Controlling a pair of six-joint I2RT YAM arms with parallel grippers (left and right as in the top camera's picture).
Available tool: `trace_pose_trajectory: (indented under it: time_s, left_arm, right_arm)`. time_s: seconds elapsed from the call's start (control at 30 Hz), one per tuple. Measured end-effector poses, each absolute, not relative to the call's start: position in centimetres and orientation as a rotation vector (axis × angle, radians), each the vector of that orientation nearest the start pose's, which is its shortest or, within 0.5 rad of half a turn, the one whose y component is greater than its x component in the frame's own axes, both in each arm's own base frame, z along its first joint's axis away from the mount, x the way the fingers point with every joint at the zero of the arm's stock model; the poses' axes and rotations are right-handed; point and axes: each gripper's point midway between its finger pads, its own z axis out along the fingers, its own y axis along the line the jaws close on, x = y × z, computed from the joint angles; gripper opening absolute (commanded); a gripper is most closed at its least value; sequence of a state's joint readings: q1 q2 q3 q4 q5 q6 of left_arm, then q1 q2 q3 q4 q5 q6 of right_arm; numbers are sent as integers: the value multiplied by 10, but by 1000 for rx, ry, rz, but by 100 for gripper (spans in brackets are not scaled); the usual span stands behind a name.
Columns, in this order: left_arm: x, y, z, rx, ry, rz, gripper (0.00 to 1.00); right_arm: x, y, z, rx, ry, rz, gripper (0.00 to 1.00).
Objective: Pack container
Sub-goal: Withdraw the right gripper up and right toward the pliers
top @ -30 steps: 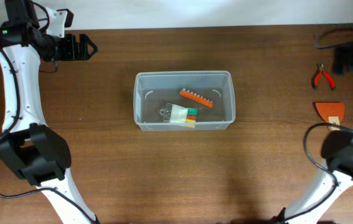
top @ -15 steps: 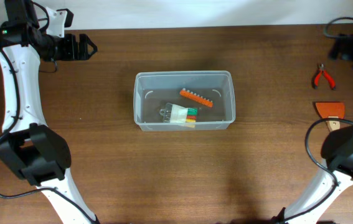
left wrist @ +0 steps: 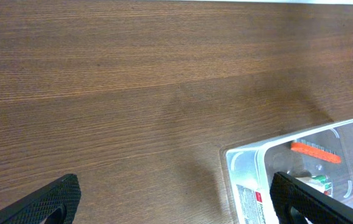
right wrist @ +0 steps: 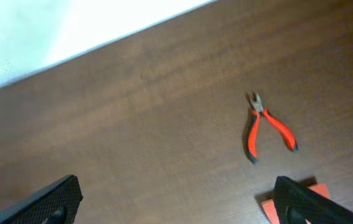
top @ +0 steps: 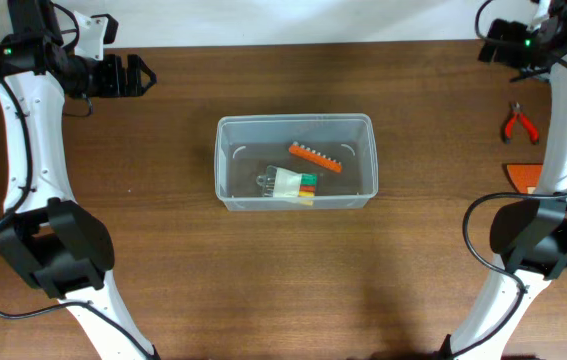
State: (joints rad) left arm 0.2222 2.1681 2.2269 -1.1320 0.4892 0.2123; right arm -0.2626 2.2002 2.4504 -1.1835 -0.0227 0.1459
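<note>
Container (top: 295,162) sits mid-table, long axis running left-right, open top. It already holds an orange bit strip (top: 315,157) and a white pack with coloured ends (top: 291,183).

Loose items are both on the right side: red pliers (top: 520,124), and an orange scraper (top: 529,178) just nearer the base than the pliers. Both are well apart from the container.

Right gripper (right wrist: 176,190) is spread wide, nothing between the fingers (right wrist: 55,199), and hangs at the far-right edge of the table. From it the pliers lie toward the robot's base and a little to the right. In the right wrist view they sit ahead and right of centre.

Pliers' long axis runs far-near: nose toward the far edge, handles splayed toward the base. Likely next pick, so the jaws should probably close across that axis, i.e. left-right.

Left gripper (top: 146,76) is also wide and empty, parked at the far-left corner, with the container off to its right. It is far from the pliers, so this is the right arm's job.

Carry direction afterwards would be leftward to the container.
</note>
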Motion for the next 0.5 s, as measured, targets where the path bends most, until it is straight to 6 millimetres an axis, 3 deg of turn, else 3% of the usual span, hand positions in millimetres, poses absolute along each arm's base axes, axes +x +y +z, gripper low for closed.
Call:
trace_pose_trajectory:
  time_s: [0.13,0.2,0.27,0.5]
  left_arm:
    - [522,35,208,147,2517,-476,99]
    - [522,35,208,147,2518,-476,99]
    - [522,35,208,147,2517,-476,99]
    - [522,35,208,147,2517,-476,99]
  right_arm:
    - [536,-142,252,527,2405,-13,99]
    - [539,-144,243,541,2415,-10,99]
    - [542,-147,226,557,2445,-7,99]
    - [539,-169,127,661,2635,-5,99]
